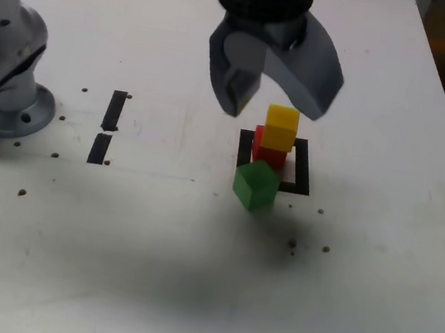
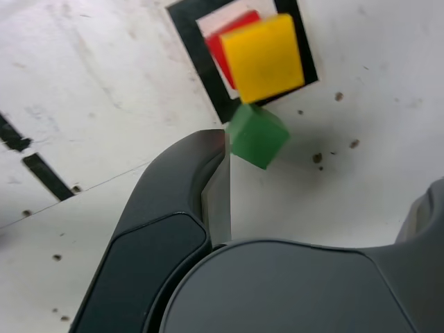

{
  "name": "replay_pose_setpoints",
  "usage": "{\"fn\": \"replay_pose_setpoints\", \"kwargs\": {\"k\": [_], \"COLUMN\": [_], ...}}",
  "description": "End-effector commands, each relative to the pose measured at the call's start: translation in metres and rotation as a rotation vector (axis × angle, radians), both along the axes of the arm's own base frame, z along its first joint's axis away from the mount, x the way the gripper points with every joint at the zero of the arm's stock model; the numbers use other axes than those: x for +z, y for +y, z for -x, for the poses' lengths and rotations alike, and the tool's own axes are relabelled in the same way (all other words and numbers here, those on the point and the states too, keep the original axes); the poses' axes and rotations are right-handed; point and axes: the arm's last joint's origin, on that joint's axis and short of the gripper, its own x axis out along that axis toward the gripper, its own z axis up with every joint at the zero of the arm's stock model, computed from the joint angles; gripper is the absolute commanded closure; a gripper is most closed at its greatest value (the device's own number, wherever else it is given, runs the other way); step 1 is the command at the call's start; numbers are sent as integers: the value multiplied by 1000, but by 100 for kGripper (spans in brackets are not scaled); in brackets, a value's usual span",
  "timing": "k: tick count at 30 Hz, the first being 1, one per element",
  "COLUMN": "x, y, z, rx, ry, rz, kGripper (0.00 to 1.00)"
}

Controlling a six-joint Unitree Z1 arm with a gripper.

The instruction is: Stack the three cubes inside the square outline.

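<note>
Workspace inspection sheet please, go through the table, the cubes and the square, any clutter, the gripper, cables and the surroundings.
Surface: white table, scuffed, with small dark specks and holes.
Job's things: yellow cube sits on red cube inside the square outline; green cube is on the table at the outline's near edge, tilted, not stacked.
Clutter: two short black strips toward the exterior view's left.
Grippers: gripper open, empty, above and just in front of the stack.
Cables: nothing seen.
Surroundings: arm base at the exterior view's left; dark floor beyond the table's right edge.
</note>
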Motion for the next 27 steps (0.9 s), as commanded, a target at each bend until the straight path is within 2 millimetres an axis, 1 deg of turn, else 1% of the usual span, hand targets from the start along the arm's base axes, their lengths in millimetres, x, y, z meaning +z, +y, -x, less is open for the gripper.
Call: {"fn": "replay_pose_setpoints", "kwargs": {"k": [1,4,7,16,20,27], "x": [-2,-11,-18,-38,-44,-56], "y": [-6,-19,-24,-19,-19,-24], "z": [3,8,14,32,31,18], "rx": [-16,-58,-86,-152,-185,-214], "ry": [-24,-43,-27,85,130,170], "rz": [0,-3,-10,-61,-82,-98], "kGripper": [1,1,2,6,7,9]}}
